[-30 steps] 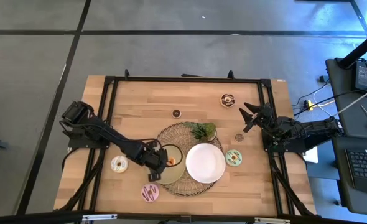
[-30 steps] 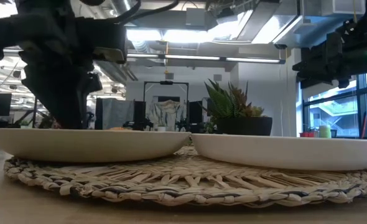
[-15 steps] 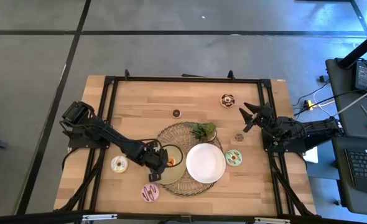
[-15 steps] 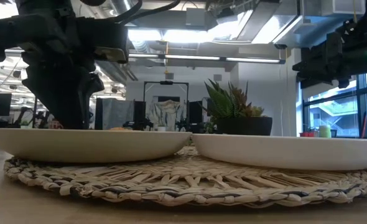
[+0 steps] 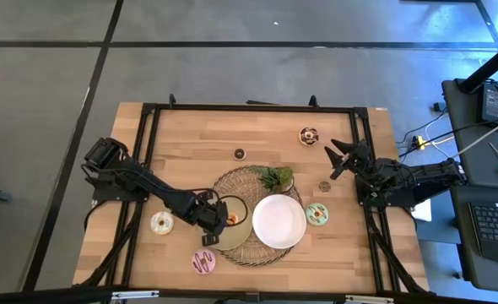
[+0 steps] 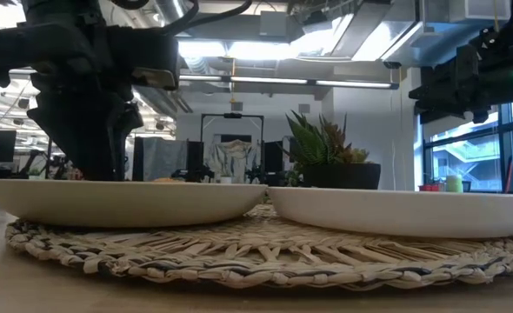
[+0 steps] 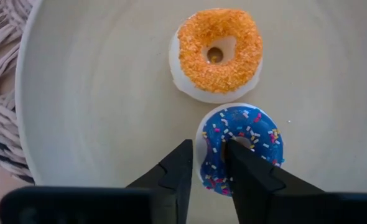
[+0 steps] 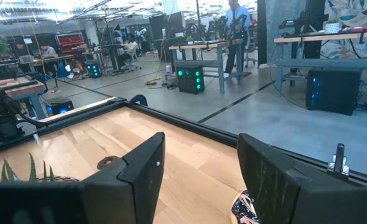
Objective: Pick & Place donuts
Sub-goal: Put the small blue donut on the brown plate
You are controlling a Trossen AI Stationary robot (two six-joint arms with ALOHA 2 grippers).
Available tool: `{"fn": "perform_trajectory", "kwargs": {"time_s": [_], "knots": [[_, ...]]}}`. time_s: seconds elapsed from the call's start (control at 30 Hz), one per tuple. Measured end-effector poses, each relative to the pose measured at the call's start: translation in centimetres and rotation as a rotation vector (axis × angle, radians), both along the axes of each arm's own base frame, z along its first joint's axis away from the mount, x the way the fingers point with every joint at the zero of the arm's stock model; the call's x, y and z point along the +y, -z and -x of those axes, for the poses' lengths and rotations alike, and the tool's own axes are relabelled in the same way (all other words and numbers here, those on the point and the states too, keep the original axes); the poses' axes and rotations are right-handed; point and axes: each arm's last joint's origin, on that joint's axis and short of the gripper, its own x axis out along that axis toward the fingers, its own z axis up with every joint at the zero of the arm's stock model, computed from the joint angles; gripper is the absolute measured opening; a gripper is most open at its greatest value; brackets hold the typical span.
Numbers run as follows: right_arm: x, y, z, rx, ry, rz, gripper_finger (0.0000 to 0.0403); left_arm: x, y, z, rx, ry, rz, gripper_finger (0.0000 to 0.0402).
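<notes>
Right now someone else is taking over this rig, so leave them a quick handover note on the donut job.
Left gripper: over the left plate, opening at the blue sprinkled donut, fingers around its ring through the hole.
Right gripper: open, idle at the table's right edge.
Done: orange donut lies on that plate.
White plate holds nothing.
Left on the wood: cream donut, pink striped donut, mint green donut, and three small ones farther back.
</notes>
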Motion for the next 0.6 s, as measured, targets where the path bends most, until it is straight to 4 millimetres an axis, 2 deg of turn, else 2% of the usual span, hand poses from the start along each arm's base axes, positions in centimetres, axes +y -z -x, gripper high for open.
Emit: {"fn": "perform_trajectory", "kwargs": {"time_s": [0.33,0.6], "knots": [[0.0,0.0,0.0,0.000,0.000,0.000,0.0202,0.0,0.0,0.0,0.007,0.014,0.003,0.0148],[0.0,0.0,0.0,0.000,0.000,0.000,0.0202,0.1,-1.5,0.3,-0.040,0.042,0.012,0.0159]]}}
